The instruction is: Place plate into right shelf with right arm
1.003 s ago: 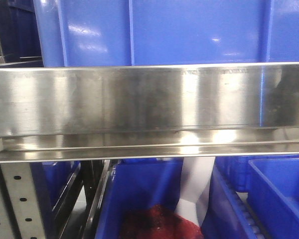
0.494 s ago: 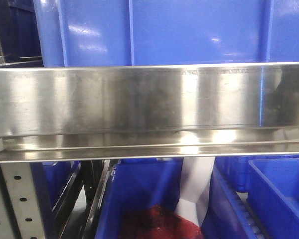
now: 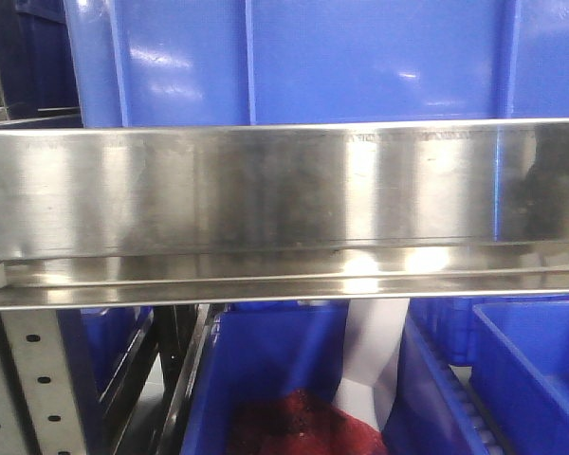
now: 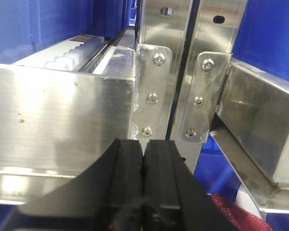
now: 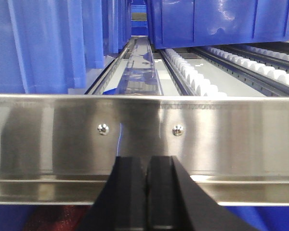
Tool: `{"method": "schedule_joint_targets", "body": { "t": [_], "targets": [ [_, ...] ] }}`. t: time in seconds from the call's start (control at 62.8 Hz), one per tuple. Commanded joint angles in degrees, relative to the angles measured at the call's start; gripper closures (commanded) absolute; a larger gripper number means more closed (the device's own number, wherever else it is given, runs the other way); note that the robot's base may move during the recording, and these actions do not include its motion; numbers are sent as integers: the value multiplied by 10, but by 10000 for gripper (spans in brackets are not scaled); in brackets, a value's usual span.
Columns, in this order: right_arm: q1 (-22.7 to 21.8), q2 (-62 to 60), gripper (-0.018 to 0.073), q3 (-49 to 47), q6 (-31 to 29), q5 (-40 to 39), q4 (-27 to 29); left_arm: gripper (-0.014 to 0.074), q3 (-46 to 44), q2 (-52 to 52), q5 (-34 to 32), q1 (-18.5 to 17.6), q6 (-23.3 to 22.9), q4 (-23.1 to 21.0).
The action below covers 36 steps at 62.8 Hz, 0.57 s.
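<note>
You see the shelf (image 5: 144, 134) as a broad brushed-steel rail. No plate shows. Both the left gripper (image 4: 143, 166) and right gripper (image 5: 148, 180) are clenched, empty.

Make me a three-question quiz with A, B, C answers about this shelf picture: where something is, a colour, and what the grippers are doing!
1. Where is the red stuff?
A. On the top rail
B. In a bin below the rail
C. In the right gripper

2. What colour are the bins?
A. Blue
B. Green
C. Yellow

3. How are the right gripper's fingers?
A. Wide open
B. Pressed together, empty
C. Holding a plate

Answers:
1 B, it lies low in a bin under the steel rail.
2 A, every bin is blue.
3 B, its black fingers meet with nothing between.
</note>
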Motion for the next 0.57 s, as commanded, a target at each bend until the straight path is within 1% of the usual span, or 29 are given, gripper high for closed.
{"method": "schedule_joint_targets", "body": {
  "t": [0.0,0.557],
  "targets": [
    [-2,-8,503,-3,1,-46,-6,643,6,-2,-49,-4,-3,-1],
    [-2,-8,503,-3,1,-46,-6,643,6,-2,-49,-4,-3,-1]
  ]
}}
